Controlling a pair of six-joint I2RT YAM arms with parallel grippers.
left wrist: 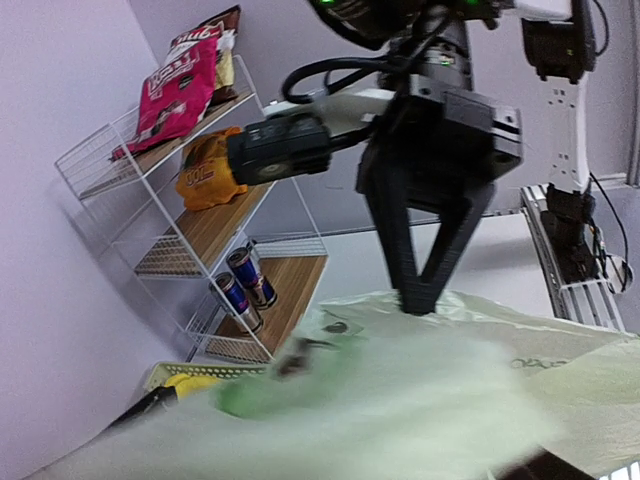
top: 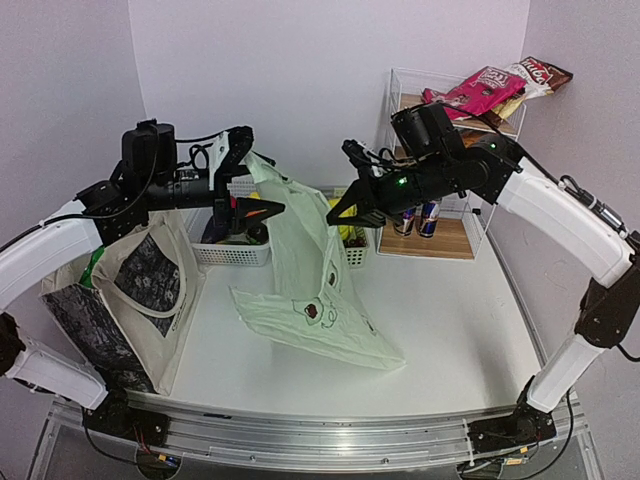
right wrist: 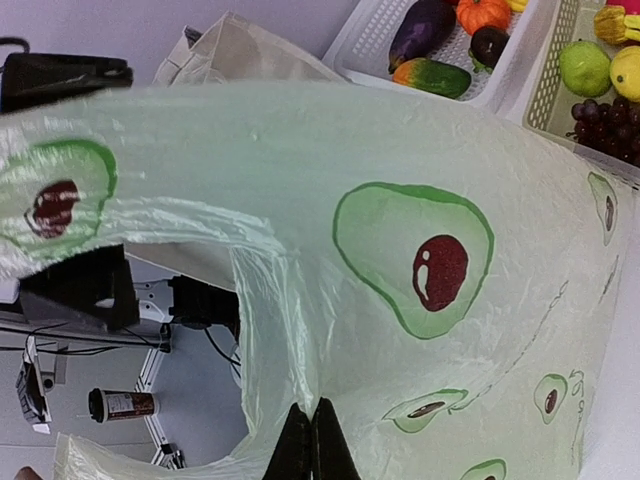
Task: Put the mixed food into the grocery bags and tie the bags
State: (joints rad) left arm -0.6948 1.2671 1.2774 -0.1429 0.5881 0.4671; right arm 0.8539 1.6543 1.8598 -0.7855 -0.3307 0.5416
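Observation:
The pale-green avocado-printed plastic bag (top: pixel 315 300) hangs between both arms, its lower part lying on the table. My right gripper (top: pixel 340 213) is shut on the bag's thin film (right wrist: pixel 420 200), its fingertips (right wrist: pixel 310 440) pinched together on a fold. My left gripper (top: pixel 248 180) stands open at the bag's upper edge, with film draped across it. In the left wrist view the bag (left wrist: pixel 400 400) hides my own fingers and the right gripper (left wrist: pixel 425 300) pinches its rim. The cream canvas tote (top: pixel 130 290) stands at the left. Drink cans (top: pixel 418 218) and an orange crisp packet (left wrist: pixel 205 175) sit on the shelf. Grapes (right wrist: pixel 605 125) lie in a basket.
A white wire shelf (top: pixel 450 240) stands at the back right, with a pink crisp packet (top: pixel 480 90) on top. A white basket (top: pixel 235 250) holding an eggplant (right wrist: pixel 420 30) and a green basket (top: pixel 352 250) stand behind the bag.

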